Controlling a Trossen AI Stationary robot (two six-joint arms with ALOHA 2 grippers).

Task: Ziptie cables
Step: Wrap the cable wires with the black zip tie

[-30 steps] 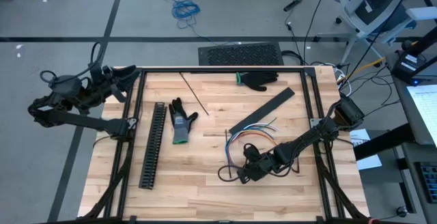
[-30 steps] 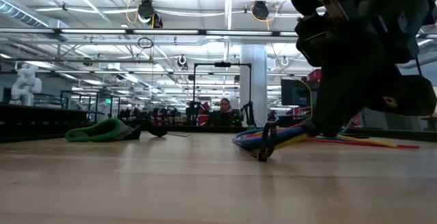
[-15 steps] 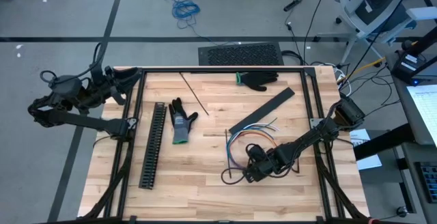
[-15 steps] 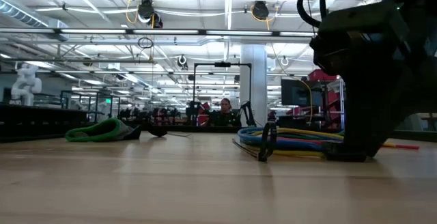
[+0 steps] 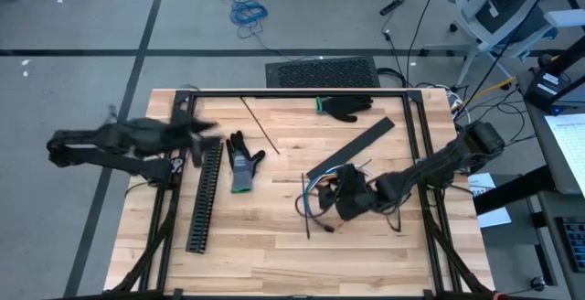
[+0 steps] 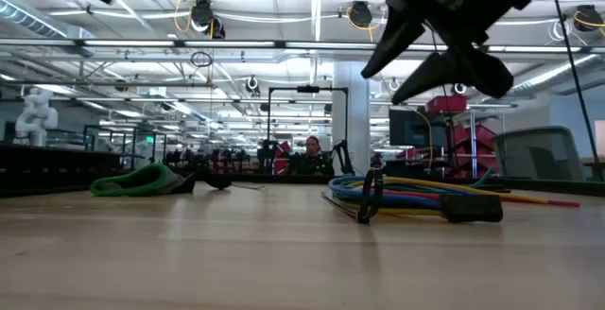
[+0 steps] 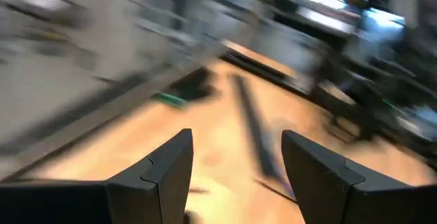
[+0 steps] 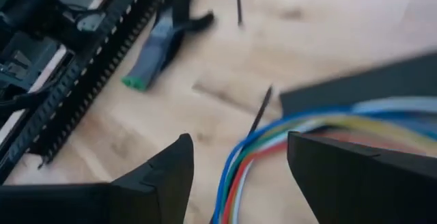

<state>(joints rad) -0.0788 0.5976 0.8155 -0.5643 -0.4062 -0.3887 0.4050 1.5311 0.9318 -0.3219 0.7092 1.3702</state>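
R end effector (image 5: 343, 193) open, empty, above loose multicolour wire bundle (image 5: 322, 190) a little right of desk's middle; bundle runs left-right beneath; L end effector (image 5: 203, 128) open, far.

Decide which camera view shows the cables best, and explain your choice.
The high view: the cables, partly hidden by the right arm, show looping on the table. The low view shows them edge-on; the right wrist view shows only a coloured stretch; the left wrist view is too blurred to tell.

The right gripper (image 5: 345, 193) has lifted off the cables (image 5: 320, 190), its fingers now spread and empty, and hangs above them. The bundle now lies flat on the worktop (image 5: 274, 254). The left gripper (image 5: 203, 128) has swung in over the worktop's left edge.
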